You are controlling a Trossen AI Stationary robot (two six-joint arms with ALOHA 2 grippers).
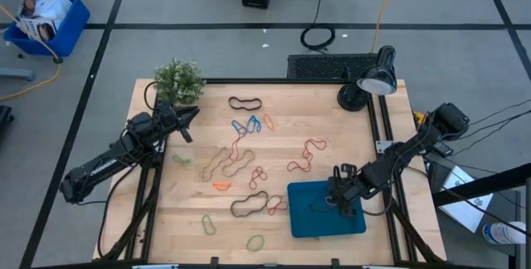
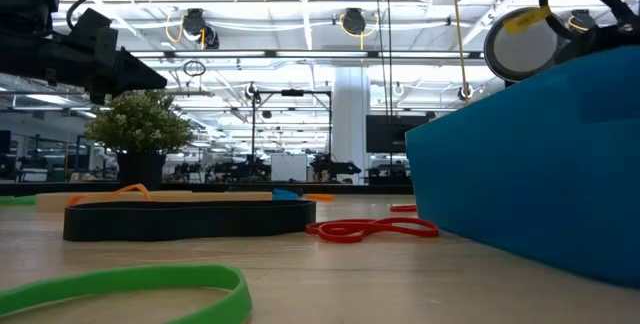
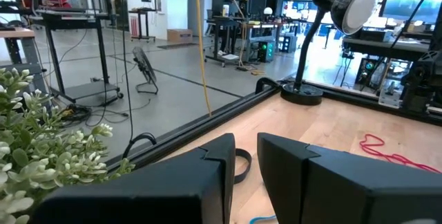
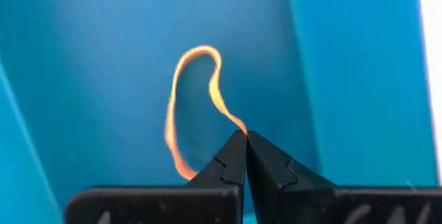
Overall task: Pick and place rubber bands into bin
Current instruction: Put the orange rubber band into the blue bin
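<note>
- Wooden table (image 1: 274, 149) carrying everything, with a dark frame along its edges.
- Teal bin (image 1: 309, 227) set at the near right part of the table, filling the right side of the low view as a tall blue wall (image 2: 530, 164).
- Right tool (image 1: 342, 203) reaching over the bin, fingers (image 4: 273, 165) clenched tip to tip on an orange rubber band (image 4: 181, 106) that loops out in front of the bin's blue floor.
- Left tool (image 1: 187, 122) parked above the far left of the table beside a small potted plant (image 1: 178, 80), holding nothing, fingers (image 3: 207, 182) nearly together with a narrow gap between them.
- Black desk lamp (image 1: 375, 80) standing at the far right corner.
- Loose rubber bands (image 1: 241, 165) scattered over the middle and left of the table, well apart from the bin apart from the nearest ones: a black loop (image 1: 245, 103) at the far side, blue and orange ones just below it, tan loops in the middle, red ones (image 1: 305, 157) toward the right.
- Black band (image 1: 249, 206) and red band (image 1: 276, 205) lying just beside the bin's left edge; green ones (image 1: 255, 242) near the front edge.
</note>
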